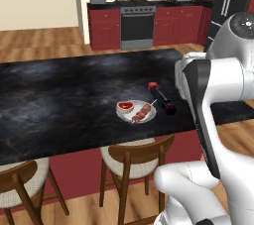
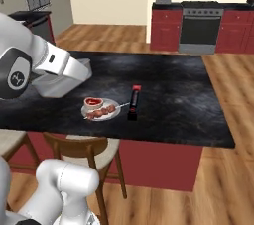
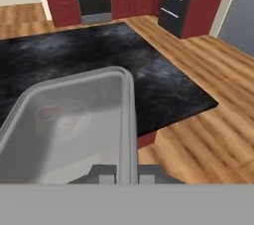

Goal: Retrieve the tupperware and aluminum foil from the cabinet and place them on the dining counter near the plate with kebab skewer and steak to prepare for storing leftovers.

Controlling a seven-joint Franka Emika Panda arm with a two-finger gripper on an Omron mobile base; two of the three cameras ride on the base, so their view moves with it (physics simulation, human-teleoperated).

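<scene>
My gripper (image 3: pixel 127 174) is shut on the rim of the tupperware (image 3: pixel 74 125), a pale grey see-through tub that spreads out in front of the hand. In the right base view the tupperware (image 2: pixel 53 88) hangs under the hand, high in the air, nearer to me than the dining counter (image 2: pixel 173 95). The plate (image 1: pixel 136 111) lies near the counter's front edge with a steak (image 1: pixel 125 106) and a kebab skewer (image 1: pixel 142 113) on it. Just right of the plate (image 2: pixel 100 109) lies the aluminum foil (image 2: pixel 134 102), a long black box with a red end. The tub hovers in front of the plate.
Wooden stools (image 1: pixel 134 159) (image 2: pixel 84 147) stand against the counter's near side. Red kitchen cabinets and a stove (image 1: pixel 137 23) line the back wall, with a dark fridge (image 3: pixel 176 1) at the right. Wood floor lies beyond the counter's right end.
</scene>
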